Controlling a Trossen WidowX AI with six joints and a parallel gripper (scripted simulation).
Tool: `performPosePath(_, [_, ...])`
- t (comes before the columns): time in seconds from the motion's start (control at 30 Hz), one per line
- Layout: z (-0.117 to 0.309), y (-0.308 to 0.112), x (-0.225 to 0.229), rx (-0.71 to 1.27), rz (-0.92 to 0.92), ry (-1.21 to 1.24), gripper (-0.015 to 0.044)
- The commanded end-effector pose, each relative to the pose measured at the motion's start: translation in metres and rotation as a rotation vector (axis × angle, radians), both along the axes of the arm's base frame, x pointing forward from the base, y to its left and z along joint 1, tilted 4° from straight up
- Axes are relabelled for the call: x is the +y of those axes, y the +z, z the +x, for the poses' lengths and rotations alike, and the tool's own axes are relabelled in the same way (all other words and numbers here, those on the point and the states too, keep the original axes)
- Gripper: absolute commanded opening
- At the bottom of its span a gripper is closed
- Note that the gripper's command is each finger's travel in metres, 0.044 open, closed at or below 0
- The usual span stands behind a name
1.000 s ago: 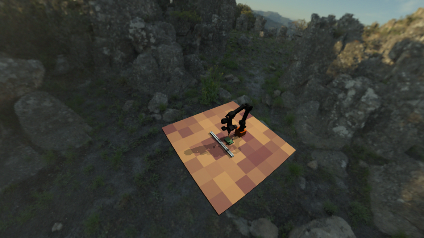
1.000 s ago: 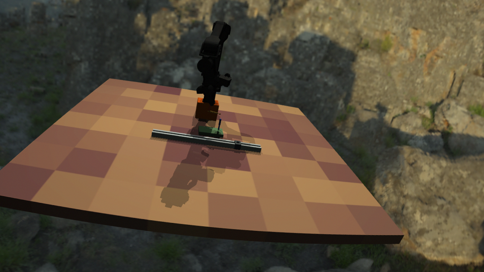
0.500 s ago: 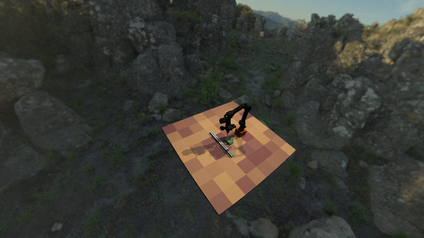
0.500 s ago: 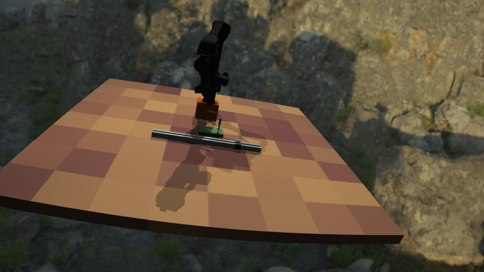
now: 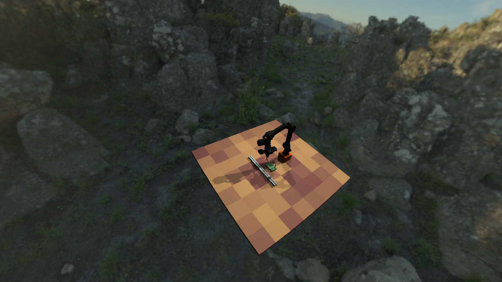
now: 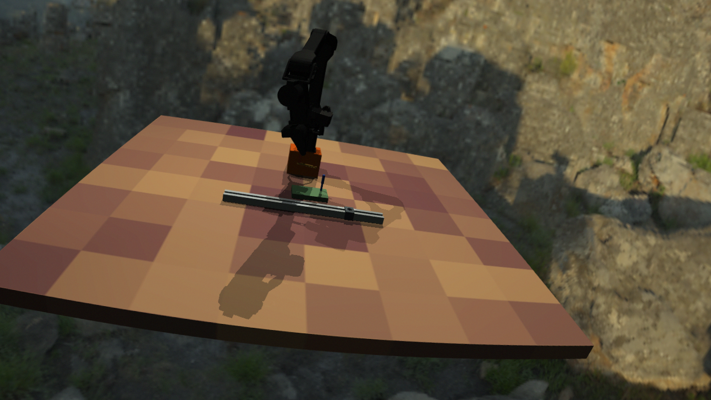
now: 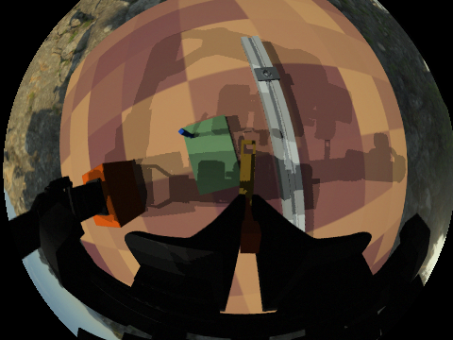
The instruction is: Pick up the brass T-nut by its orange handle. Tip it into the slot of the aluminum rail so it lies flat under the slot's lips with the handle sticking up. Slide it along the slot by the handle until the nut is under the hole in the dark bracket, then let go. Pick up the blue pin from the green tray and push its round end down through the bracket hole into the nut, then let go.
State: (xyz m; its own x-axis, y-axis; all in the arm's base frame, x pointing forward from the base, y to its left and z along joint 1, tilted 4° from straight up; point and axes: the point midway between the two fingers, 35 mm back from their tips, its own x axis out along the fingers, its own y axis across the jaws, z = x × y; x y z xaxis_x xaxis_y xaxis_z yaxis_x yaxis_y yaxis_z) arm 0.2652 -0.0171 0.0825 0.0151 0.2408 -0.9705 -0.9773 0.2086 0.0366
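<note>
In the exterior view, the black arm (image 5: 289,138) (image 6: 300,64) (image 7: 28,227) rises from its orange base (image 5: 281,158) (image 6: 295,166) (image 7: 125,194) at the far side, and it reaches toward the near side above the checkered table (image 5: 257,224) (image 6: 199,273) (image 7: 156,94). The gripper (image 5: 267,156) (image 6: 304,151) (image 7: 248,199) points downward, and its 2 fingers are clenched on the orange handle (image 7: 250,241), which looks reddish brown in the shade. The brass T-nut (image 6: 309,166) (image 7: 247,162) is therefore held in the air, at the end of this handle, outside the rail slot. The aluminum rail (image 5: 262,171) (image 6: 278,201) (image 7: 271,101) lies on the table at the near side of the tray, and it goes from left to right, with the right end a little nearer. On this rail, close to its right end, sits the dark bracket (image 5: 269,177) (image 6: 349,214) (image 7: 259,75), with 1 hole visible in its top. The green tray (image 5: 270,166) (image 6: 305,191) (image 7: 212,151) rests between the base and the rail. The blue pin (image 5: 274,165) (image 6: 322,183) (image 7: 185,133) stands nearly upright at the right part of the tray.
</note>
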Motion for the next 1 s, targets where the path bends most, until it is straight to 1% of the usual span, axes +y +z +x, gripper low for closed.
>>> performPosePath(0.0, [0.006, 0.001, -0.005, -0.003, -0.006, 0.012, -0.015])
performPosePath(0.97, [0.041, -0.001, -0.037, -0.005, -0.01, 0.111, -0.015])
